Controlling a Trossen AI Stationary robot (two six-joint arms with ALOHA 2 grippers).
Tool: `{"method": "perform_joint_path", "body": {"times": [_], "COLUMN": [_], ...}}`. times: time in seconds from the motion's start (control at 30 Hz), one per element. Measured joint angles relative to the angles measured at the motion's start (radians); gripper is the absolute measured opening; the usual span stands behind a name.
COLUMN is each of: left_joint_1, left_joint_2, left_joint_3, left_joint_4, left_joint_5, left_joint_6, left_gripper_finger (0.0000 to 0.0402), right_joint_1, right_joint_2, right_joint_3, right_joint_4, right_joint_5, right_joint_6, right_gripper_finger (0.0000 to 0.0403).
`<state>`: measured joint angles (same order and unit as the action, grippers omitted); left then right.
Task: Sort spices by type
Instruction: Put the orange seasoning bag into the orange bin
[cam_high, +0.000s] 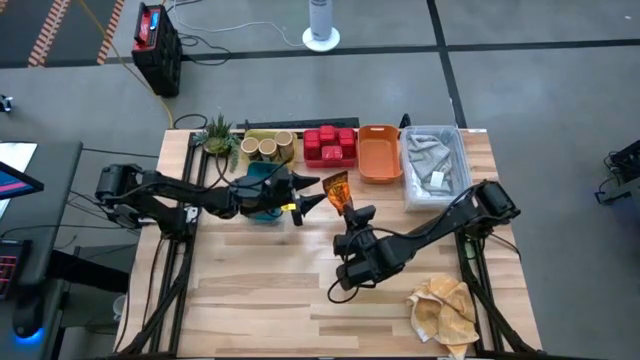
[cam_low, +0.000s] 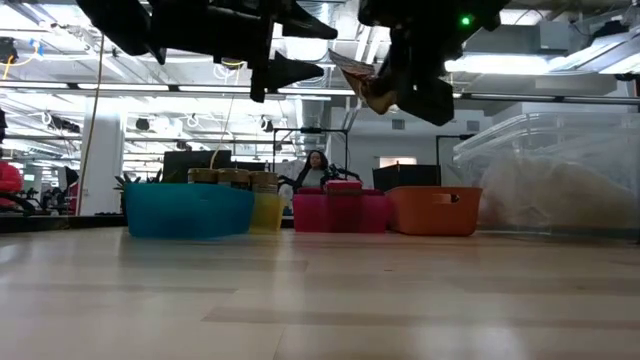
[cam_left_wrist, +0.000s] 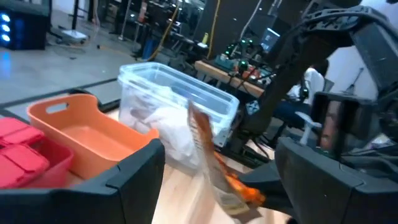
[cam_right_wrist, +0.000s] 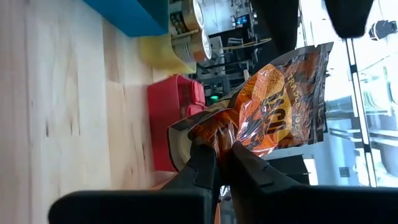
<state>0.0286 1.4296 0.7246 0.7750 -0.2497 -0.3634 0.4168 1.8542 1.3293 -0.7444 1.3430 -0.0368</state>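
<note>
The thin brown-orange packet (cam_high: 337, 188) hangs in the air above the table's middle, held by my right gripper (cam_high: 351, 211), which is shut on it. My left gripper (cam_high: 318, 194) is open, level with the packet, reaching from the table's left. In the left wrist view its fingers stand on either side of the packet (cam_left_wrist: 214, 168) without touching it. Tan jars (cam_high: 266, 146) sit in the yellow tray and red boxes (cam_high: 330, 143) in the red tray. In the low view the packet (cam_low: 360, 80) hangs high above the table. My right gripper pinches the packet between its two fingers (cam_right_wrist: 202, 163) at a crumpled corner of its lower edge (cam_right_wrist: 219, 142). The fingers come at it from the table's near side, slanting up. The packet is lifted clear of the table and stands up beyond the fingertips, creased.
Along the far edge stand a plant (cam_high: 218, 134), the yellow tray (cam_high: 287, 152), the red tray (cam_high: 349, 156), an orange tray (cam_high: 378, 158) and a clear bin (cam_high: 436, 165). A teal tray (cam_high: 258, 192) sits under my left arm. A tan paper wad (cam_high: 445, 306) lies near right.
</note>
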Motion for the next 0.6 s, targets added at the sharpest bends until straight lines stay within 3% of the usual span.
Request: {"method": "perform_joint_path", "body": {"times": [0.37, 0.5, 0.6], "left_joint_1": [0.018, 0.017, 0.017], "left_joint_2": [0.0, 0.0, 0.0], "left_joint_3": [0.0, 0.0, 0.0], "left_joint_4": [-0.007, -0.011, -0.018], "left_joint_5": [-0.001, 0.0, -0.001], "left_joint_6": [0.108, 0.147, 0.195], "left_gripper_finger": [0.0273, 0.0209, 0.0124], "right_joint_1": [-0.002, -0.007, -0.008], "right_joint_2": [0.0, 0.0, 0.0], "right_joint_3": [0.001, 0.001, 0.001], "right_joint_4": [0.276, 0.344, 0.371], "right_joint_5": [0.009, 0.018, 0.015], "right_joint_6": [-0.286, -0.371, -0.399], "right_gripper_finger": [0.0049, 0.005, 0.0057]}}
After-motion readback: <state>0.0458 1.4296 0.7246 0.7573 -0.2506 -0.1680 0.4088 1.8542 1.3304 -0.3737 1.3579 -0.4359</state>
